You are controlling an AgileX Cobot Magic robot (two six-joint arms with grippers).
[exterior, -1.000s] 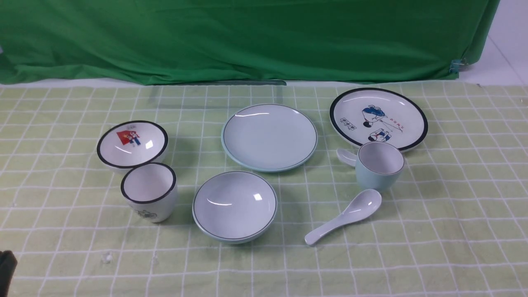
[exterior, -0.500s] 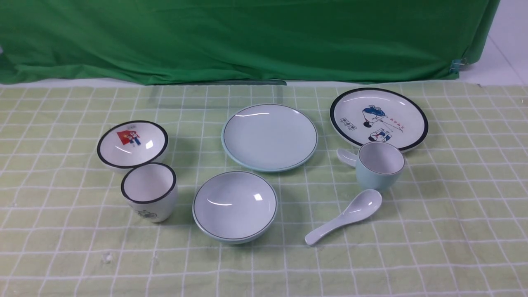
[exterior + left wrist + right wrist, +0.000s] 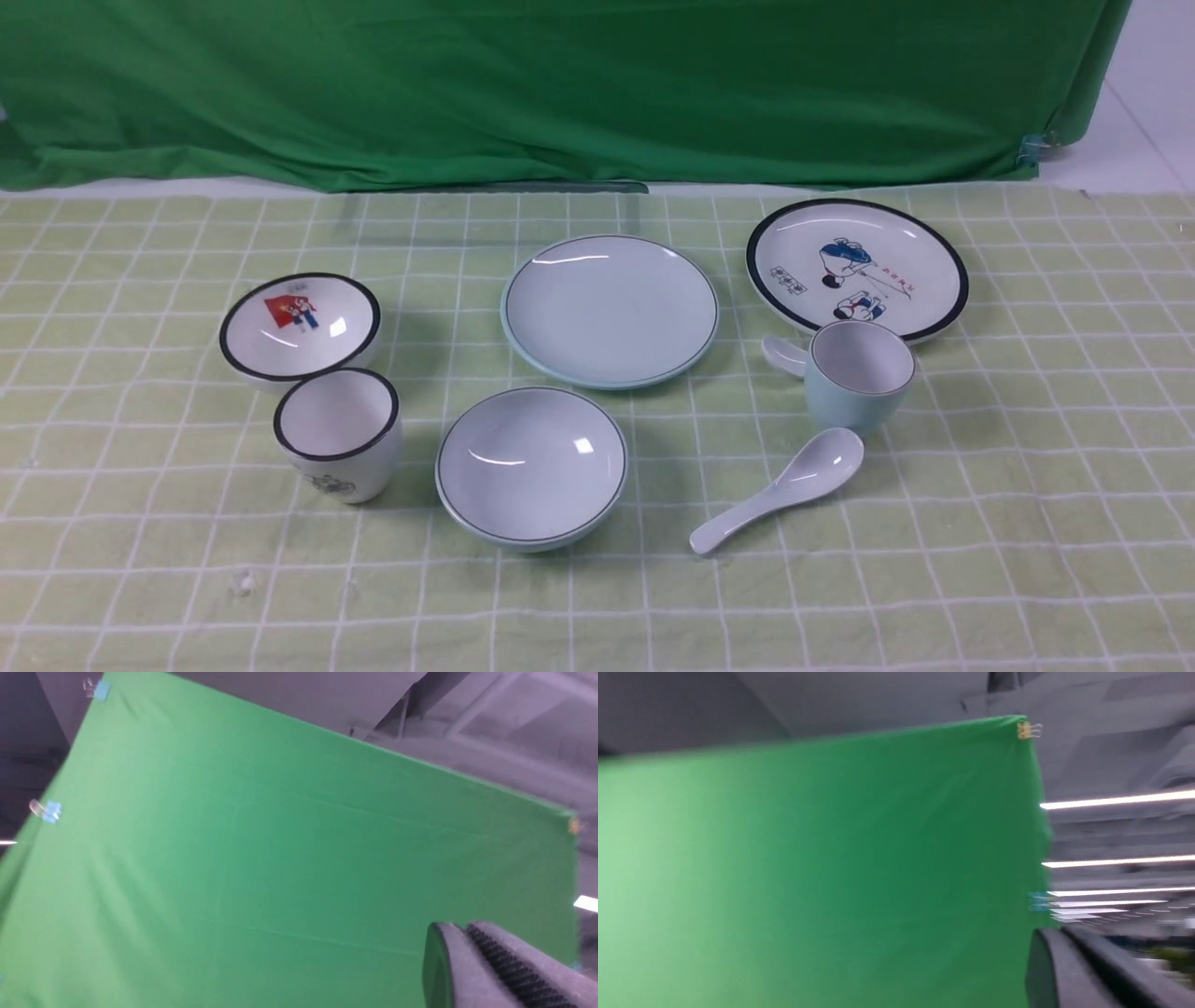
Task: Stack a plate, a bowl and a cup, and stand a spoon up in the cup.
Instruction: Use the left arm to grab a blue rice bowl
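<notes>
Left gripper (image 3: 462, 928): seen pressed shut, nothing held. On the green checked cloth (image 3: 1027, 523), the shallow pale blue bowl (image 3: 530, 467) is set front-centre, with the round pale blue plate (image 3: 610, 310) just behind it. The glossy white ceramic spoon (image 3: 784, 485) is laid to the bowl's right, the rounded pale blue cup (image 3: 857, 373) upright just behind it. Right gripper (image 3: 1057, 934): likewise closed, empty.
</notes>
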